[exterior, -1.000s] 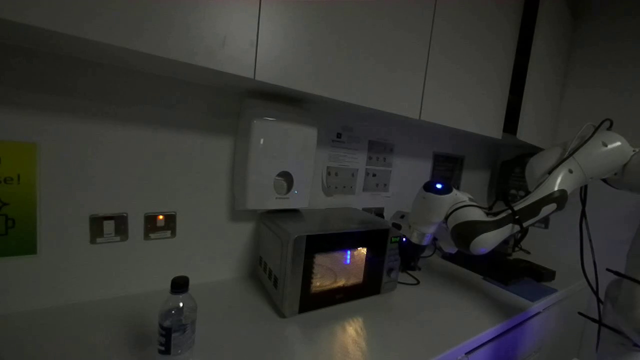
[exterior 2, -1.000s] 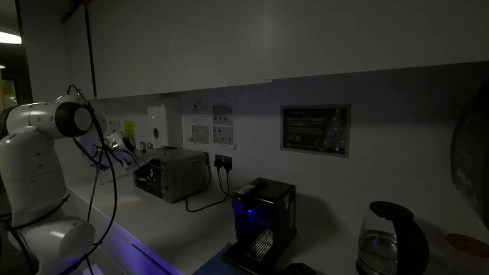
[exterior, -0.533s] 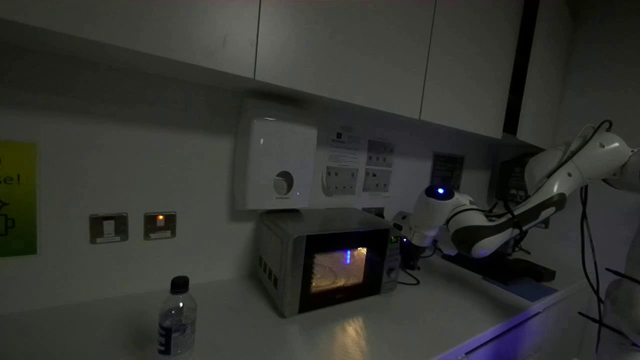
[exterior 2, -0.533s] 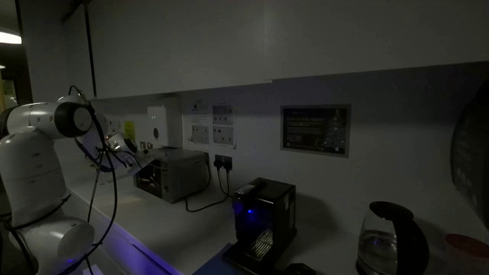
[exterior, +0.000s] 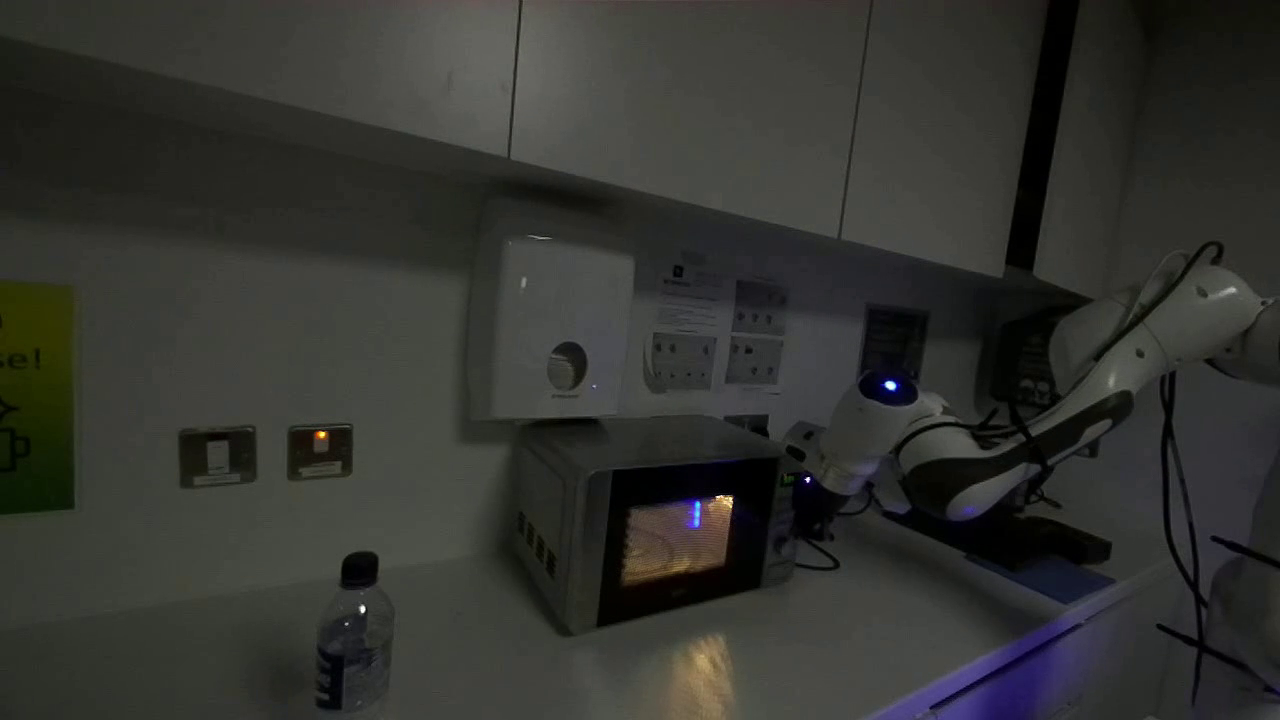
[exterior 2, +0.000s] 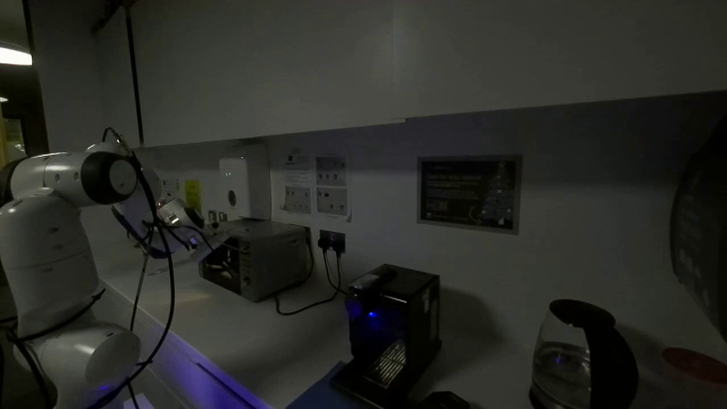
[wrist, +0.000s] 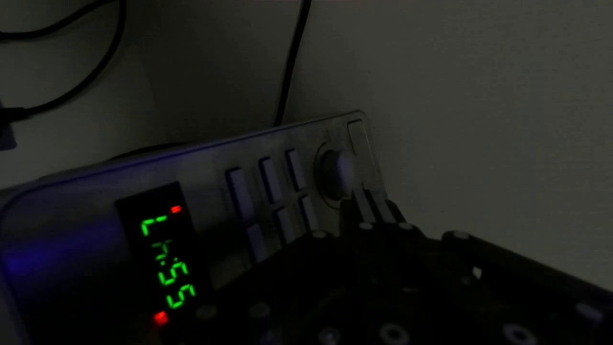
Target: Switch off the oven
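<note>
The oven [exterior: 660,545] stands on the counter with a pale grey casing, a dark glass door and a warm glow inside. It also shows in the other exterior view [exterior 2: 278,261]. In the wrist view its control panel [wrist: 206,177] has a lit green display [wrist: 168,261], several buttons [wrist: 270,179] and a round knob [wrist: 338,173]. My gripper [wrist: 375,203] is shut with nothing between its fingers. Its tips are close to the knob and the panel's end; I cannot tell whether they touch. In an exterior view the dark gripper [exterior: 818,512] is in front of the panel side.
A water bottle [exterior: 356,640] stands on the counter. A white wall box [exterior: 560,325] hangs above the oven. A black coffee machine [exterior 2: 397,324], a kettle [exterior 2: 585,352] and black cables [exterior 2: 309,309] are beyond the oven. Cupboards [exterior: 680,100] overhang the counter.
In an exterior view my wrist has shifted slightly right and down beside the oven panel. The oven has not moved and its inside light stays on.
</note>
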Robot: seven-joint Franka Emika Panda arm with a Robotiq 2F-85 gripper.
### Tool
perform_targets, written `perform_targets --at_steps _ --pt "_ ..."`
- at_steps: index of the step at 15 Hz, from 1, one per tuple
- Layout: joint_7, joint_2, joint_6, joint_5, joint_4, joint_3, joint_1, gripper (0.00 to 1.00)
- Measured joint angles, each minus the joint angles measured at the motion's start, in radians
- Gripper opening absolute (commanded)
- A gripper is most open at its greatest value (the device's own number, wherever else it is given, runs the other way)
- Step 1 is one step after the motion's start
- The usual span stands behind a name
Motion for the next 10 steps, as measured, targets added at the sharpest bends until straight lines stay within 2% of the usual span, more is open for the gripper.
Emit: perform_targets --at_steps 10 --pt "0.0 0.0 0.037 -0.005 -0.011 -0.003 0.0 0.0"
